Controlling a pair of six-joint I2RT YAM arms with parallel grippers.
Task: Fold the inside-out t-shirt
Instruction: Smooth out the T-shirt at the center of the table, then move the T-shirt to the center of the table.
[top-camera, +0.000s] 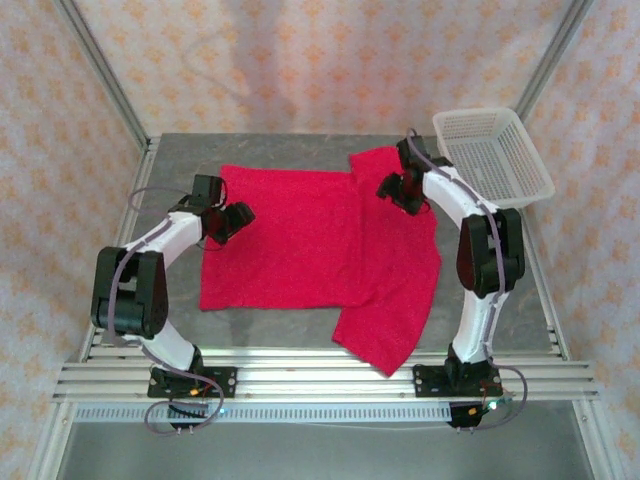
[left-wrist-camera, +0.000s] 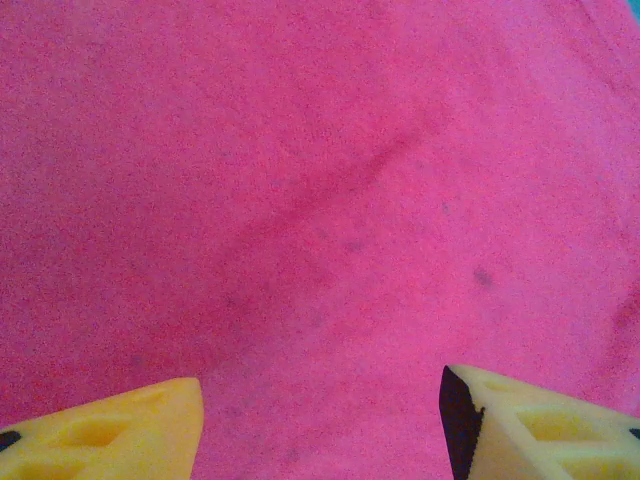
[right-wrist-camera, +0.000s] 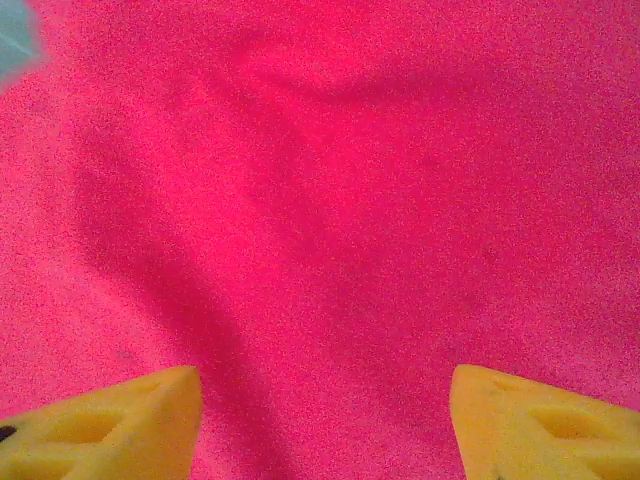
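The inside-out t-shirt (top-camera: 300, 240) lies spread on the grey table (top-camera: 500, 300), crimson red, with a long strip folded over along its right side down to the near edge. My left gripper (top-camera: 232, 222) hovers over the shirt's left edge, open, yellow fingertips (left-wrist-camera: 120, 430) apart above bare red cloth (left-wrist-camera: 320, 200). At the shirt's far right corner my right gripper (top-camera: 397, 190) is open too. Its fingertips (right-wrist-camera: 530, 425) stand wide over the red cloth (right-wrist-camera: 330, 220) with nothing between them.
A white mesh basket (top-camera: 495, 155) stands at the back right corner of the table, close to the right arm. Metal frame posts rise at both back corners. Aluminium rails (top-camera: 320, 375) run along the near edge by the arm bases.
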